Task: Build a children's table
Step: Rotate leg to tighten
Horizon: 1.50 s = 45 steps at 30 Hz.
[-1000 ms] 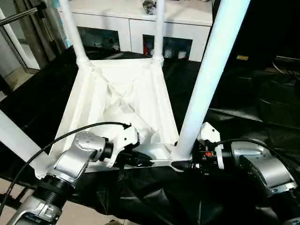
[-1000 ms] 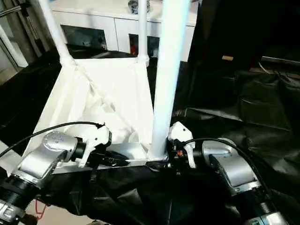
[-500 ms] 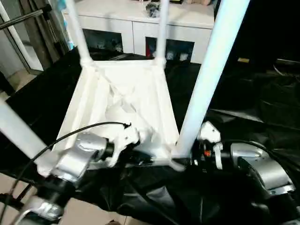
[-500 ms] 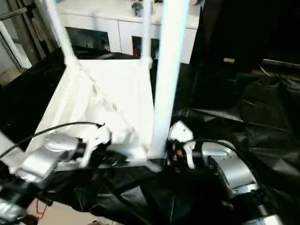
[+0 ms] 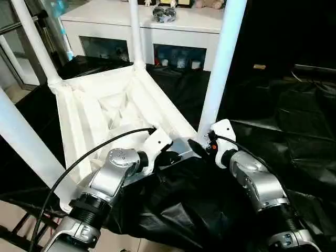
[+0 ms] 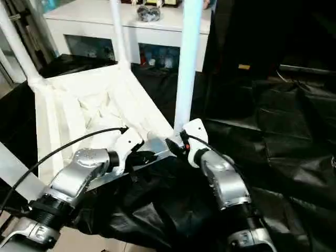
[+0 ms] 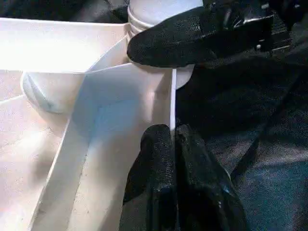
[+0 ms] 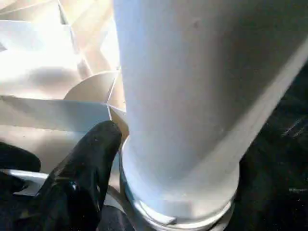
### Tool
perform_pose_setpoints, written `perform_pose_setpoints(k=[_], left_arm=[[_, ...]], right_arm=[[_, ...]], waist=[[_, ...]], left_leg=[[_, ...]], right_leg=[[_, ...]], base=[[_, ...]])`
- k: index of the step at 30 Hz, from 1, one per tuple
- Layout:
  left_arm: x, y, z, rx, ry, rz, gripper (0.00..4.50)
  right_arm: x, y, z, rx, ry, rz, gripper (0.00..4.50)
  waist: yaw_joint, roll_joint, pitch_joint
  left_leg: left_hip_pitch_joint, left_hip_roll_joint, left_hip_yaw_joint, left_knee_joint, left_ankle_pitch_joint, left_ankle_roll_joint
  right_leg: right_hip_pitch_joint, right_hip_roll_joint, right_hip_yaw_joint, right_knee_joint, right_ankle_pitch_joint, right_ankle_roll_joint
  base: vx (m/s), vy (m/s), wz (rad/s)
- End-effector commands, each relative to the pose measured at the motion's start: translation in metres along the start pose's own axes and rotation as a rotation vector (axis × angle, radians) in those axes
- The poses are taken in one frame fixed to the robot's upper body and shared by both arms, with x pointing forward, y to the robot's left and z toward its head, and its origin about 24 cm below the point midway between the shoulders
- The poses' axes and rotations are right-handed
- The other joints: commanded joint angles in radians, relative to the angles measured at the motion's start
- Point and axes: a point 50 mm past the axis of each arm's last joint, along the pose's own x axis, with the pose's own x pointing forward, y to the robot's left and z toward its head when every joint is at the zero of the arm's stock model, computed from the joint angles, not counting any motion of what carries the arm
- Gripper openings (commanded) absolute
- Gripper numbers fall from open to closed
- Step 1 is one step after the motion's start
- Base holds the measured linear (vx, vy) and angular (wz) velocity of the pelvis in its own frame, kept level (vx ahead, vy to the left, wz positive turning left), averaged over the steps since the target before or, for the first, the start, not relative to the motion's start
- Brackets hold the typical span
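The left gripper, its 2 black fingers clamped together, pinches the thin upright edge wall of the upturned tabletop near its nearest corner, at lower centre of the left eye view. Just beside it, the right gripper stands spread around the base of the nearest leg; in the right wrist view 1 black finger lies against the foot of that white tube, where it drops into a round corner socket. Whether the fingers press on the tube or merely flank it cannot be told.

The children's table lies upside down on black sheeting, occupying the left and centre of the head views. Its underside faces up: a white plastic rectangle with raised side walls and a lattice of diagonal ribs crossing the middle. All 4 long white tubular legs point upward from the corners. 2 far legs rise at upper left and upper centre, cut off by the top edge; another leg slants across the left edge, close to the camera; the 4th climbs from the grippers to the top of the frame, right of centre.

The robot's silver forearms reach in from the bottom edge, a black cable looping over the left one. Behind the table, along the top of the frame, stands a white cabinet with glass doors and small objects on top.
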Motion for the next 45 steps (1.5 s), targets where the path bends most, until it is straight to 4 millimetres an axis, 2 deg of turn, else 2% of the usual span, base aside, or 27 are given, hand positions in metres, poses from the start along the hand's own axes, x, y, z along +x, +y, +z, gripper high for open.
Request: perform_pose_setpoints(k=[1,4,5,6,8,9,10,11,12,14,16,17,19,21,22,23,24,29,30,34,36,39,41,43,44,45], left_arm=[[0.014,-0.02,0.018,0.045,-0.072,-0.118,0.0],[0.006,-0.017,0.017,0.078,-0.081,-0.152,0.0],[-0.004,-0.014,0.014,0.108,-0.085,-0.21,0.0],[-0.006,-0.014,0.014,0.11,-0.086,-0.219,0.0],[-0.016,-0.013,0.01,0.128,-0.081,-0.283,0.0],[-0.019,-0.012,0.009,0.135,-0.076,-0.303,0.0],[-0.02,-0.012,0.008,0.137,-0.073,-0.311,0.0],[-0.023,-0.012,0.007,0.143,-0.068,-0.325,0.0],[-0.023,-0.012,0.007,0.143,-0.068,-0.325,0.0],[-0.035,-0.009,0.001,0.152,-0.037,-0.401,0.0],[-0.037,-0.008,-0.001,0.154,-0.022,-0.417,0.0],[-0.039,-0.007,-0.001,0.154,-0.018,-0.434,0.0],[-0.042,-0.006,-0.002,0.163,-0.008,-0.445,0.0],[-0.042,-0.005,-0.002,0.167,-0.006,-0.448,0.0],[-0.043,-0.005,-0.002,0.17,-0.001,-0.455,0.0],[-0.044,-0.004,-0.002,0.17,-0.001,-0.455,0.0],[-0.045,-0.004,-0.002,0.168,0.0,-0.458,0.0],[-0.046,-0.004,-0.003,0.155,-0.006,-0.467,0.0],[-0.044,-0.004,-0.004,0.149,-0.007,-0.457,0.0],[-0.034,0.001,-0.003,0.122,-0.022,-0.353,0.0],[-0.029,0.004,0.0,0.099,-0.038,-0.295,0.0],[-0.013,0.007,0.007,0.071,-0.044,-0.157,0.0],[-0.008,0.006,0.009,0.061,-0.046,-0.123,0.0],[0.005,0.0,0.013,0.049,-0.05,-0.089,0.0],[0.009,-0.001,0.015,0.048,-0.051,-0.072,0.0],[0.009,-0.002,0.015,0.047,-0.052,-0.072,0.0]], right_arm=[[0.008,0.039,-0.003,-0.019,0.007,0.234,3.89],[-0.001,0.032,0.001,-0.053,-0.015,0.302,4.01],[-0.013,0.022,0.001,-0.08,-0.008,0.375,4.01],[-0.014,0.02,0.0,-0.081,-0.006,0.383,4.01],[-0.025,0.012,-0.002,-0.105,0.015,0.449,4.01],[-0.029,0.01,-0.002,-0.112,0.023,0.481,4.01],[-0.031,0.009,-0.002,-0.114,0.026,0.494,4.01],[-0.034,0.008,-0.002,-0.122,0.033,0.522,4.01],[-0.034,0.008,-0.002,-0.122,0.033,0.522,4.01],[-0.049,0.002,-0.004,-0.158,0.065,0.639,4.01],[-0.052,0.001,-0.004,-0.163,0.07,0.665,4.01],[-0.053,0.001,-0.003,-0.167,0.07,0.687,4.01],[-0.057,0.003,-0.004,-0.167,0.084,0.732,4.01],[-0.058,0.003,-0.004,-0.167,0.09,0.747,3.85],[-0.059,0.004,-0.004,-0.162,0.093,0.759,3.74],[-0.059,0.004,-0.004,-0.16,0.094,0.761,3.74],[-0.058,0.006,-0.005,-0.151,0.093,0.764,3.66],[-0.06,0.01,-0.004,-0.129,0.088,0.784,3.19],[-0.06,0.011,-0.005,-0.116,0.088,0.78,3.11],[-0.059,0.011,-0.01,-0.086,0.08,0.739,2.86],[-0.054,0.01,-0.011,-0.077,0.064,0.67,2.78],[-0.033,0.008,-0.016,-0.014,0.05,0.432,2.73],[-0.029,0.01,-0.018,0.006,0.058,0.385,2.69],[-0.017,0.018,-0.022,0.019,0.07,0.281,2.69],[-0.013,0.019,-0.022,0.021,0.073,0.248,2.69],[-0.013,0.019,-0.022,0.024,0.074,0.242,2.68]], waist=[[0.0,-0.01,-0.048],[0.005,-0.01,-0.05],[0.007,-0.011,-0.052],[0.01,-0.009,-0.054],[0.011,-0.008,-0.056],[0.013,-0.009,-0.058],[0.015,-0.006,-0.06],[0.017,-0.006,-0.059],[0.019,-0.007,-0.061],[0.025,-0.007,-0.065],[0.031,-0.005,-0.065],[0.034,-0.008,-0.065],[0.042,-0.009,-0.064],[0.047,-0.008,-0.062],[0.05,-0.014,-0.06],[0.052,-0.013,-0.059],[0.053,-0.007,-0.057],[0.053,-0.009,-0.054],[0.053,-0.005,-0.055],[0.054,-0.008,-0.054],[0.052,-0.011,-0.053],[0.045,-0.009,-0.051],[0.037,-0.011,-0.051],[0.03,-0.012,-0.049],[0.023,-0.016,-0.048],[0.021,-0.014,-0.049]], left_leg=[[0.009,0.006,-0.011,-0.08,-0.41,-0.009],[0.009,0.008,-0.007,-0.08,-0.4,0.003],[0.007,0.007,-0.008,-0.079,-0.386,0.009],[0.006,0.008,-0.007,-0.078,-0.374,0.02],[0.006,0.01,-0.004,-0.075,-0.342,0.029],[0.005,0.01,-0.003,-0.074,-0.327,0.032],[0.007,0.014,-0.003,-0.073,-0.304,0.037],[0.009,0.014,0.002,-0.07,-0.29,0.046],[0.006,0.014,0.002,-0.068,-0.262,0.051],[0.006,0.013,0.002,-0.064,-0.224,0.061],[0.008,0.015,0.006,-0.06,-0.202,0.079],[0.008,0.016,0.008,-0.058,-0.187,0.088],[0.009,0.017,0.009,-0.057,-0.177,0.093],[0.01,0.019,0.009,-0.059,-0.193,0.088],[0.01,0.02,0.01,-0.061,-0.215,0.078],[0.01,0.019,0.01,-0.062,-0.227,0.071],[0.013,0.019,0.009,-0.065,-0.258,0.049],[0.013,0.018,0.006,-0.069,-0.3,0.023],[0.014,0.018,0.005,-0.069,-0.304,0.019],[0.015,0.017,0.005,-0.069,-0.324,0.011],[0.011,0.014,0.002,-0.071,-0.331,0.007],[0.009,0.01,0.002,-0.071,-0.333,-0.008],[0.008,0.006,-0.003,-0.074,-0.347,-0.022],[0.009,0.007,-0.003,-0.073,-0.36,-0.016],[0.007,0.005,-0.005,-0.074,-0.364,-0.016],[0.008,0.004,-0.006,-0.073,-0.368,-0.015]], right_leg=[[0.022,-0.011,0.01,-0.088,-0.471,-0.101],[0.025,-0.012,0.014,-0.085,-0.418,-0.119],[0.03,-0.013,0.013,-0.082,-0.402,-0.126],[0.034,-0.012,0.015,-0.079,-0.375,-0.134],[0.032,-0.013,0.018,-0.072,-0.321,-0.16],[0.035,-0.013,0.017,-0.069,-0.299,-0.17],[0.037,-0.013,0.018,-0.063,-0.252,-0.191],[0.033,-0.011,0.019,-0.061,-0.216,-0.208],[0.038,-0.011,0.019,-0.054,-0.183,-0.221],[0.045,-0.012,0.017,-0.046,-0.134,-0.237],[0.043,-0.01,0.018,-0.04,-0.086,-0.256],[0.043,-0.01,0.018,-0.037,-0.063,-0.268],[0.044,-0.013,0.017,-0.035,-0.067,-0.274],[0.043,-0.014,0.018,-0.038,-0.101,-0.269],[0.041,-0.015,0.019,-0.042,-0.139,-0.261],[0.041,-0.016,0.02,-0.043,-0.163,-0.256],[0.038,-0.017,0.022,-0.049,-0.216,-0.238],[0.035,-0.016,0.024,-0.054,-0.282,-0.206],[0.034,-0.017,0.024,-0.055,-0.291,-0.202],[0.03,-0.016,0.025,-0.059,-0.305,-0.198],[0.033,-0.018,0.023,-0.063,-0.35,-0.179],[0.029,-0.018,0.022,-0.069,-0.394,-0.16],[0.032,-0.019,0.016,-0.075,-0.466,-0.128],[0.026,-0.018,0.017,-0.081,-0.489,-0.113],[0.026,-0.017,0.015,-0.082,-0.503,-0.107],[0.025,-0.018,0.013,-0.086,-0.53,-0.096]], base=[[0.0,0.0,0.0],[0.0,0.0,0.0],[0.0,0.0,0.0],[0.0,0.0,0.0],[0.0,0.0,0.0],[0.0,0.0,0.0],[0.0,0.0,0.0],[0.0,0.0,0.0],[0.0,0.0,0.0],[0.0,0.0,0.0],[0.0,0.0,0.0],[0.0,0.0,0.0],[0.0,0.0,0.0],[0.0,0.0,0.0],[0.0,0.0,0.0],[0.0,0.0,0.0],[0.0,0.0,0.0],[0.0,0.0,0.0],[0.0,0.0,0.0],[0.0,0.0,0.0],[0.0,0.0,0.0],[0.0,0.0,0.0],[0.0,0.0,0.0],[0.0,0.0,0.0],[0.0,0.0,0.0],[0.0,0.0,0.0]])
